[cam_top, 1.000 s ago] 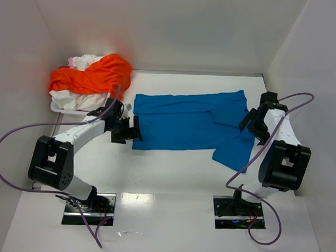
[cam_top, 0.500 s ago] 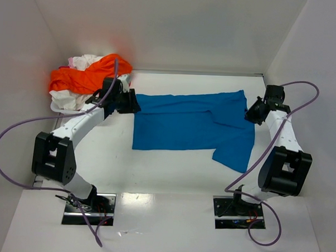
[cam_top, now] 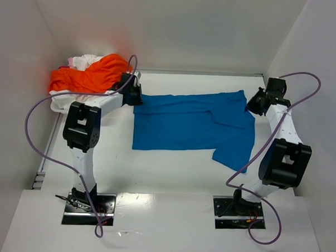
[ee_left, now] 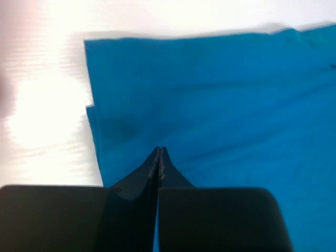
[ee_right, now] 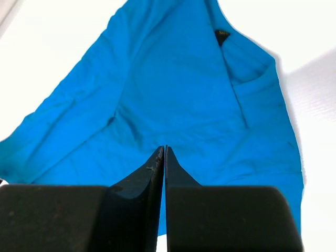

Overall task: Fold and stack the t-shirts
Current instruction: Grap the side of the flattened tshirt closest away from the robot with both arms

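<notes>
A bright blue t-shirt lies spread flat across the middle of the table, with one part hanging nearer at its right end. My left gripper is shut at the shirt's far left corner, its tips just above the blue cloth. My right gripper is shut at the far right corner, its tips well above the blue cloth just inside the edge. An orange t-shirt and white ones lie heaped at the far left.
White walls close the table in at the back, the left and the right. The heap of shirts sits right behind my left gripper. Purple cables loop off both arms.
Both arms swung along the shirt's ends to its far corners. Both grippers went from open to shut. The blue shirt has not shifted.
</notes>
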### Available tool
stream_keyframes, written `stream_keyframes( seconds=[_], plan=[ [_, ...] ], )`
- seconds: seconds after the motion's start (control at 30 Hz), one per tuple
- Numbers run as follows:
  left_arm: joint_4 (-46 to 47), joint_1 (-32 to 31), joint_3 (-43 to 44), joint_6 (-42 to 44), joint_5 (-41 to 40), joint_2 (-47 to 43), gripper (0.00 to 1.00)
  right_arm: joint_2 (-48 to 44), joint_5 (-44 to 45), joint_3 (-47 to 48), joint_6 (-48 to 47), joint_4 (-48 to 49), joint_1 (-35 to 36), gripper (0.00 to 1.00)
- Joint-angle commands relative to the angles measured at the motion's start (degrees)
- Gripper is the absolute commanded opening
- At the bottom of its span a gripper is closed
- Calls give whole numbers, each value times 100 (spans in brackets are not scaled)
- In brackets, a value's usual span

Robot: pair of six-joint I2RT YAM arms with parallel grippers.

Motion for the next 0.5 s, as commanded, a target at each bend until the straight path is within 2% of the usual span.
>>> stream_keyframes(
  seconds=[0.0,0.47],
  plan=[
    [275,-61,469,-75,-461,270,0,-81,-42,246,-63,215,-39,7],
    [-1032,-61,1997,-66,-954,1484,0,-81,239,536,-168,-216,-39,13]
  ],
)
